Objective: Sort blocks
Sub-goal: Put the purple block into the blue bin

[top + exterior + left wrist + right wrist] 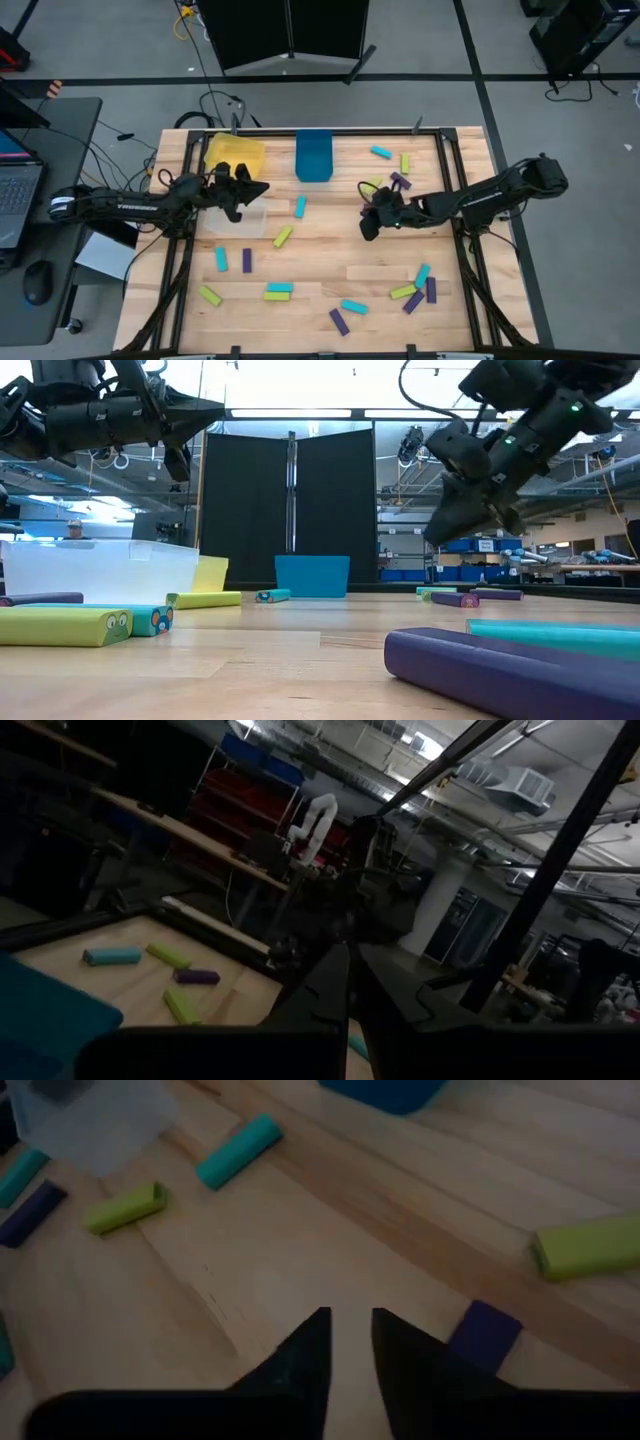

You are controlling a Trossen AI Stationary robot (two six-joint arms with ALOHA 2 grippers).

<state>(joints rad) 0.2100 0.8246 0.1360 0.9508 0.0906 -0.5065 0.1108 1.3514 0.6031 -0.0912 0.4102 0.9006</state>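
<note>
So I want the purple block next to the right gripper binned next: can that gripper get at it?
Probably yes: the right gripper hangs over bare wood, empty, and the purple block lies just beside its fingertips, nothing between.

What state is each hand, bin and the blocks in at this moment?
Left hand: shut, empty, raised over the clear bin.
Right hand: slightly open, empty, raised above the table.
Blocks: lying flat, scattered, unsorted.
Yellow bin: no blocks visible inside.
Blue bin: no blocks visible inside.

Industrial lab: exposed ceiling ducts (520, 785), storage shelving (255, 795), laptop desk (30, 190).
</note>
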